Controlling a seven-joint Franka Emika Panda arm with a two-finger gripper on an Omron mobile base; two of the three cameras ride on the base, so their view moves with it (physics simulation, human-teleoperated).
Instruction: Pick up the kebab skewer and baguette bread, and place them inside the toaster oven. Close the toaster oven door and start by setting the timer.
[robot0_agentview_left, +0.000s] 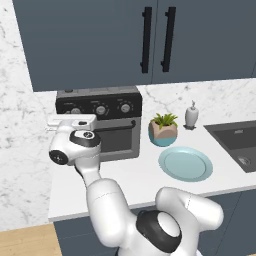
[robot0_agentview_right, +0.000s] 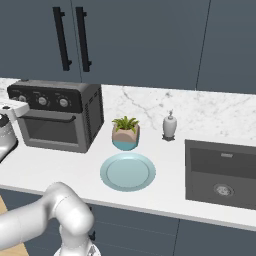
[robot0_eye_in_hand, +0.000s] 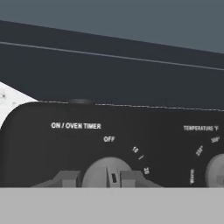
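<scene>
Gripper (robot0_eye_in_hand: 109, 178) fingers clamp the timer knob (robot0_eye_in_hand: 109, 173) squarely from front, at toaster oven's (robot0_agentview_left: 100, 130) left panel end.

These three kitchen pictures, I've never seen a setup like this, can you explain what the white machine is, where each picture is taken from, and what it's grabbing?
The white machine is a robot arm on a driving base, in a computer-rendered kitchen. Two pictures come from cameras on the base, behind the arm, one to its left and one to its right. The third comes from a camera on the hand itself, looking along the gripper.

On the counter stand a toaster oven with its door closed, a potted plant, a soap dispenser and a blue plate with nothing on it. A sink lies to the right.

In the hand picture, the gripper's fingers sit on either side of the timer knob, closed on it, under the words ON / OVEN TIMER.
</scene>
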